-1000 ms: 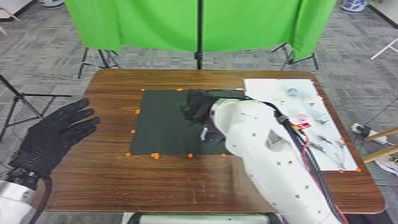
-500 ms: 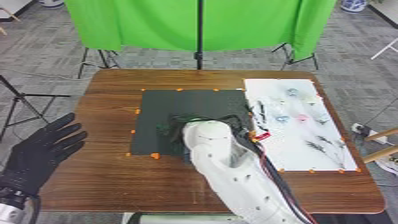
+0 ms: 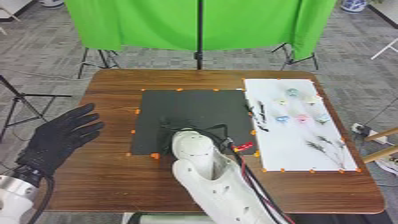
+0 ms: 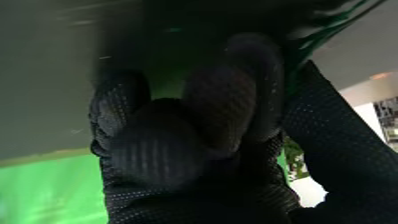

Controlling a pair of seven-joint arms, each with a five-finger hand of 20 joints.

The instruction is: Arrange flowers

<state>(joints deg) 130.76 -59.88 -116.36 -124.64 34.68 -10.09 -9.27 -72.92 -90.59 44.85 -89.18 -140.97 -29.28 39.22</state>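
As the black-gloved right hand [image 4: 160,150] curls its fingers round a thin dark flower sprig at the black rectangular mat [image 3: 191,102], placing seems underway, needing a release next.

gap left of mat [image 3: 200,105], right arm [image 3: 213,182] blocking front

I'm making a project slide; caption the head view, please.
Right hand over the dark mat, left hand open by the left edge of the table, flowers lying on the white sheet.

The head view is bright, the right wrist view darkly shadowed.
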